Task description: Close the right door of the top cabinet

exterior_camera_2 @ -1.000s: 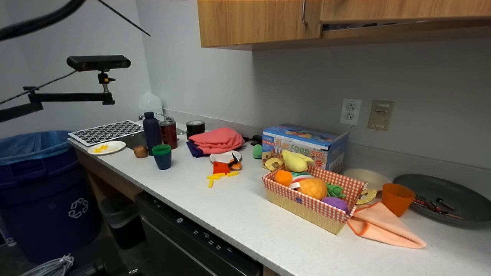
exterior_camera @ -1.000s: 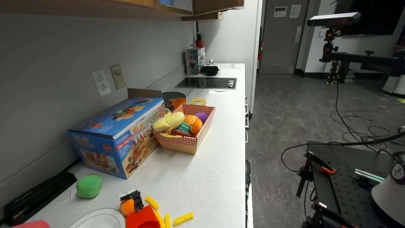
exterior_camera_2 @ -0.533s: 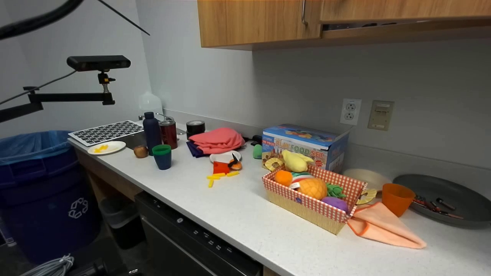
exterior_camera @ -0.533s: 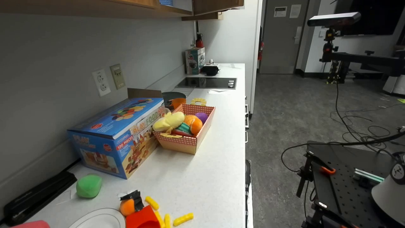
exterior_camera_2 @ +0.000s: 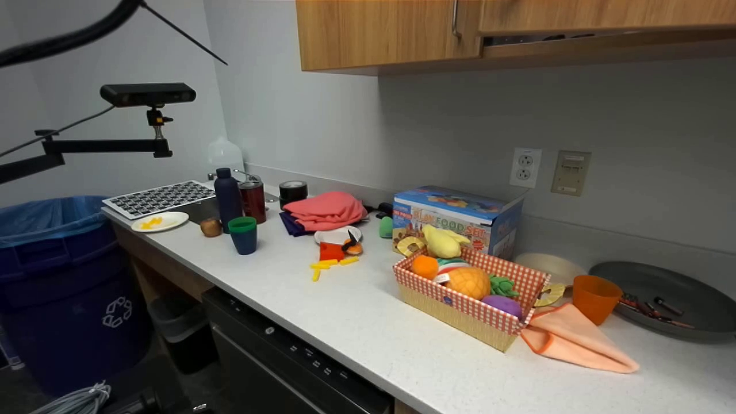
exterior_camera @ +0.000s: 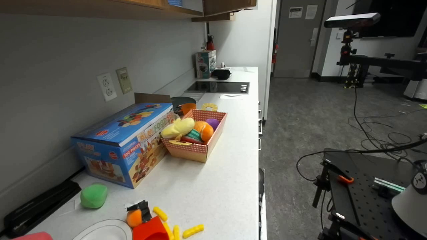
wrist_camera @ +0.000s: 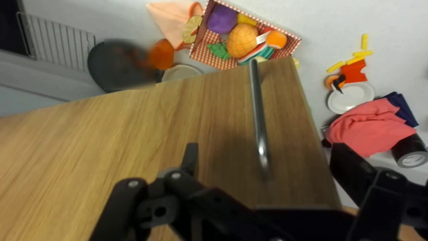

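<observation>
The right door (exterior_camera: 230, 7) is a plain orange-brown wood panel standing swung out from the top cabinet (exterior_camera: 83, 9) in an exterior view, with open shelf space beside it. In an exterior view its lower part (exterior_camera_2: 609, 14) shows above a dark gap over the top cabinet's (exterior_camera_2: 391, 34) bottom edge. The wrist view shows the door's face (wrist_camera: 200, 117) close up, with its metal bar handle (wrist_camera: 258, 113). My gripper (wrist_camera: 265, 157) is open, its fingers apart on either side of the handle's line and holding nothing. Contact with the door cannot be told. The exterior views do not show the gripper.
Below are the white countertop (exterior_camera_2: 322, 310), a blue play-food box (exterior_camera_2: 448, 218), a checked basket of toy food (exterior_camera_2: 471, 310) and a dark pan (exterior_camera_2: 690, 299). Cameras on mounts stand out front (exterior_camera: 352, 21), (exterior_camera_2: 148, 95). A thick black cable (exterior_camera_2: 69, 34) crosses one corner.
The black cable and its thin rod at the upper corner have shifted slightly downward. The door and the counter objects show no visible change.
</observation>
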